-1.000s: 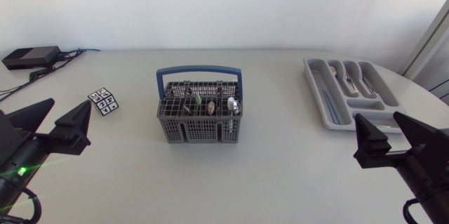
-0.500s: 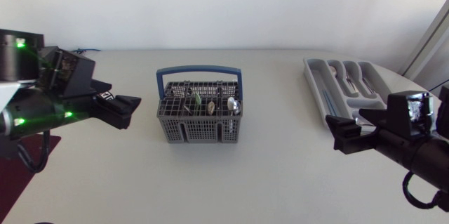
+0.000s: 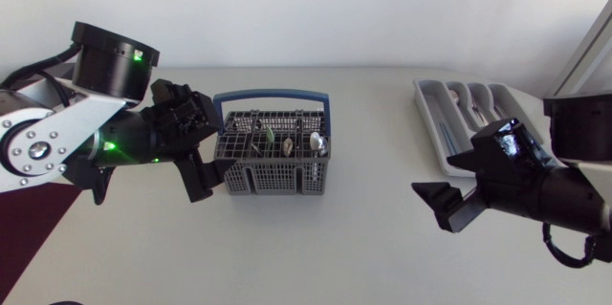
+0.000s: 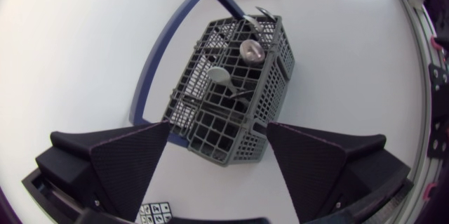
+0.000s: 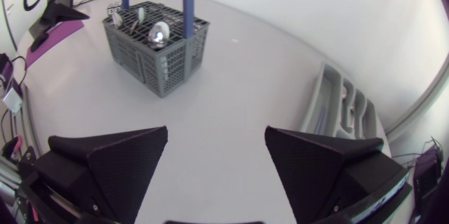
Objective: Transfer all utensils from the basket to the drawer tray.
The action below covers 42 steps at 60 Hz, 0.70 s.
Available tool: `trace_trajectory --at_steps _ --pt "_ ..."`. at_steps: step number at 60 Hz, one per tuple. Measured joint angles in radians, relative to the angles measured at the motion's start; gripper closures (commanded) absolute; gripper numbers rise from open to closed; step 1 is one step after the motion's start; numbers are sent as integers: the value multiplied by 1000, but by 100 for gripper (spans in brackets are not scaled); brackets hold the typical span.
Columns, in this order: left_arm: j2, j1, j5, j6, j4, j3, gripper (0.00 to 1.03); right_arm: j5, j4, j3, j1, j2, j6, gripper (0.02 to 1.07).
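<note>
Left end effector point(image 4: 219, 129) and right end effector point(image 5: 216, 133) spread wide, empty.
Left just beside the utensil basket point(image 3: 273, 166); right near the drawer tray point(image 3: 435, 119).

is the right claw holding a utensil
No, the right claw is open with only bare table between its fingers, and the basket with the utensils stands well ahead of it.

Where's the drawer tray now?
Head view: grey plastic drawer tray at far right, beyond the right tool, well right of the blue-handled grey basket.
</note>
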Motion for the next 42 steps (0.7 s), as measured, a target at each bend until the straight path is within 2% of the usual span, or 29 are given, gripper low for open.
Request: trace_trajectory --at_steps 9,22,28,29,32,38,40,41,42 --pt "54 -33 7 189 19 7 10 -31 16 1 6 5 -36 7" --pt "123 -34 18 414 23 32 16 -34 28 1 34 32 -52 7" --pt "145 -34 21 488 23 70 27 -34 55 1 38 59 -52 7" --pt "149 -34 21 497 23 76 33 -34 59 1 38 61 -52 7" --pt "165 -34 24 534 24 95 41 -34 70 1 38 71 -52 7" --pt "203 -34 39 581 25 119 46 -31 77 1 38 82 -53 7" --pt "213 -34 42 595 26 122 51 -31 77 1 38 86 -56 7" --pt "217 -34 44 599 26 122 60 -31 79 1 38 87 -56 7" --pt "223 -34 44 608 26 122 61 -30 80 1 38 89 -60 7"
